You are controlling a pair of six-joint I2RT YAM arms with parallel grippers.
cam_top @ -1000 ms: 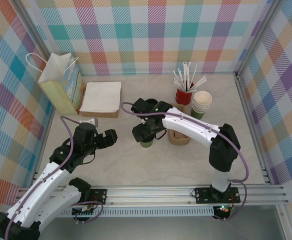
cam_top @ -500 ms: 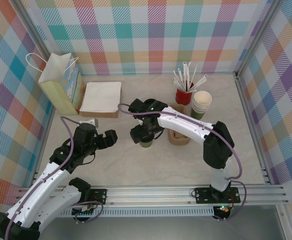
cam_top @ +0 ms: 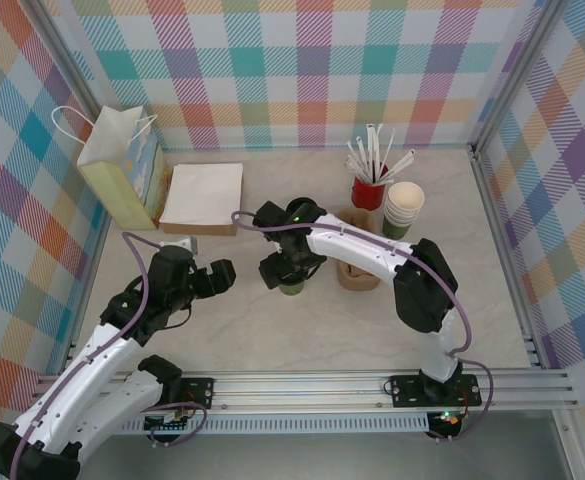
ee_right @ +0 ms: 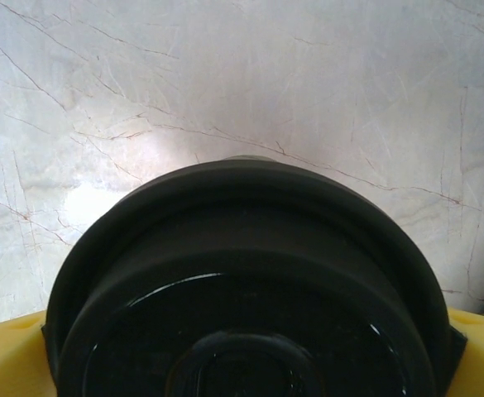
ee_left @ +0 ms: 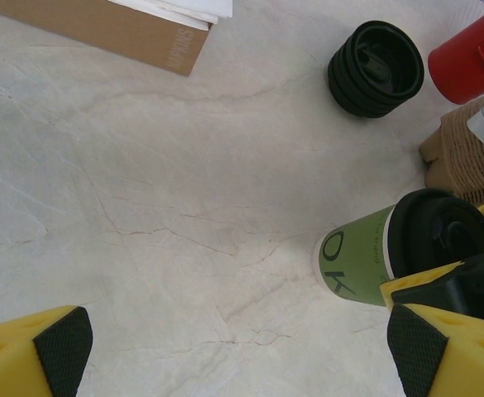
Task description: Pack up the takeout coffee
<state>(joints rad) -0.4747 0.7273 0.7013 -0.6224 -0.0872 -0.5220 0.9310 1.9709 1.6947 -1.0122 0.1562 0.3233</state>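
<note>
Find the green coffee cup [cam_top: 292,288] standing upright on the marble-pattern table [cam_top: 272,340], near mid-table, with the black lid [ee_left: 440,236] fitted on top. Note the brown cup carrier [cam_top: 357,272] just beside it on the right, with the red cup of straws [cam_top: 369,190] and a stack of paper cups [cam_top: 404,208] farther back. Read the right pincer [cam_top: 290,265] as wide open, hanging directly above the cup, one yellow finger [ee_right: 6,351] on each side of the lid. Cannot tell from the right wrist view whether either finger touches the rim. Treat the cup as not lifted: base on the tabletop in the left wrist view. Read the left pincer [ee_left: 237,351] as wide open and empty, with bare tabletop between its black pads [ee_left: 59,347], placed left of the cup and apart from it. See a stack of spare black lids [ee_left: 376,56] behind the cup, a flat brown box with white sheets on top [cam_top: 204,195] at back left, and a paper bag [cam_top: 122,170] upright beside that box.
</note>
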